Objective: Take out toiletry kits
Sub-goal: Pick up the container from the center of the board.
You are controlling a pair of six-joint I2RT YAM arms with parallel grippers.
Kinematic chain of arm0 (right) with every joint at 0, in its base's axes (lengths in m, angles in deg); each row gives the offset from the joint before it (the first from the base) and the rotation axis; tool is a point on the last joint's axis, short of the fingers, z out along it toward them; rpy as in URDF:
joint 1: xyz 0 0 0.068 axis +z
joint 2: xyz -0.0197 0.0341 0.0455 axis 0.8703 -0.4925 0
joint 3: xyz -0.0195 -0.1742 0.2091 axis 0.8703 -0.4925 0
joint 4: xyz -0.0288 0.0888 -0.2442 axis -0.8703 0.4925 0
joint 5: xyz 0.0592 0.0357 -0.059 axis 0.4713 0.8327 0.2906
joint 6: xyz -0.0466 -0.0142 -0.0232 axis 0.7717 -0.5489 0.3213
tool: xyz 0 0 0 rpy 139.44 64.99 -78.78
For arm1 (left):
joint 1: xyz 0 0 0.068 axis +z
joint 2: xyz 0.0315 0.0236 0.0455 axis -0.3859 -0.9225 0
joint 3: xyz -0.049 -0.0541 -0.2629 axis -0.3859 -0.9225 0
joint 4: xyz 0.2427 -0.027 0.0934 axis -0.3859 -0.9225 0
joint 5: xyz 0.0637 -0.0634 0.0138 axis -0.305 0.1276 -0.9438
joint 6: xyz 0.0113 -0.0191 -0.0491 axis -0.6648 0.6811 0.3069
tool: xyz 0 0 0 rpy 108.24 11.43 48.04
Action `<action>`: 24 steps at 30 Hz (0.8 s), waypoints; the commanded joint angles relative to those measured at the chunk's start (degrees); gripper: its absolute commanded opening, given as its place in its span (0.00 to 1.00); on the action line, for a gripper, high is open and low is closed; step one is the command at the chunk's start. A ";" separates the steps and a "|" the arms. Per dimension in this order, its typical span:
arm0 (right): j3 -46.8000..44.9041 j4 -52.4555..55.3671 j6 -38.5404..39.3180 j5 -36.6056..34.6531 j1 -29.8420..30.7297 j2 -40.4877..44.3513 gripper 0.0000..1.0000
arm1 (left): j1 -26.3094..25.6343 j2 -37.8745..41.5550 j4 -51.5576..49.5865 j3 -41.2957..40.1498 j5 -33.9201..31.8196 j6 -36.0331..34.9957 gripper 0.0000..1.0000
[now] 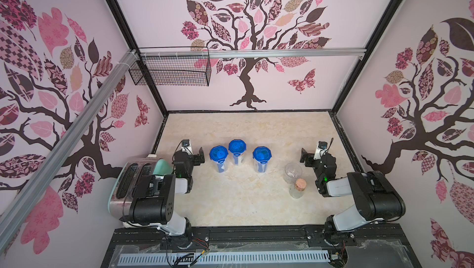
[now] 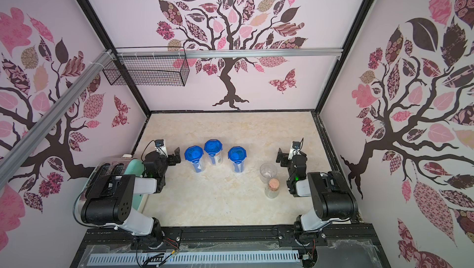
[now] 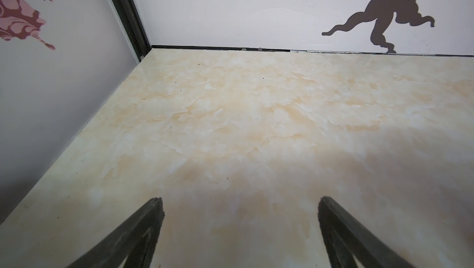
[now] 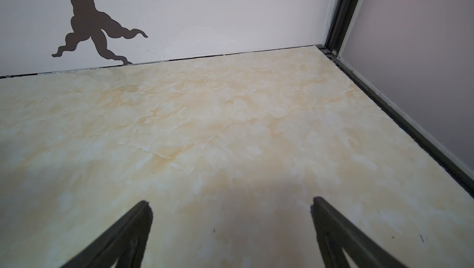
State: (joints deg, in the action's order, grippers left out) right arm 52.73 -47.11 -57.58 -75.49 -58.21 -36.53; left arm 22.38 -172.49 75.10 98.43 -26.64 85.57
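The left gripper (image 3: pixel 239 202) and the right gripper (image 4: pixel 230 202) both have jaws spread wide and hold nothing. The toiletry kits (image 1: pixel 221 168) sit inside three clear jars (image 1: pixel 218 153) (blue lids on) in a row at the middle of the table (image 1: pixel 230 202), between the two grippers. A toaster (image 1: pixel 128 179) stands at the left edge.

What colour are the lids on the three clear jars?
Blue lids, seen best in a top view.

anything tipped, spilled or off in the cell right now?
Nothing tipped or spilled: blue-lidded jars, clear cup and corked bottle all stand upright, lids on. Left gripper and right gripper open, empty. Only blemish: a bubbled patch in the back wall covering.
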 commanded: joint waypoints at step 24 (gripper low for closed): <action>1.79 30.70 -27.06 -6.58 2.04 44.16 0.99 | -7.97 38.50 -34.73 8.64 -11.38 26.28 0.98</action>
State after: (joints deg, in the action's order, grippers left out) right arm 51.15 -25.51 -78.82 -80.03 -56.07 4.29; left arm 14.60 -135.40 46.03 104.38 -38.08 103.25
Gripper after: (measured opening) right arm 0.995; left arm 0.982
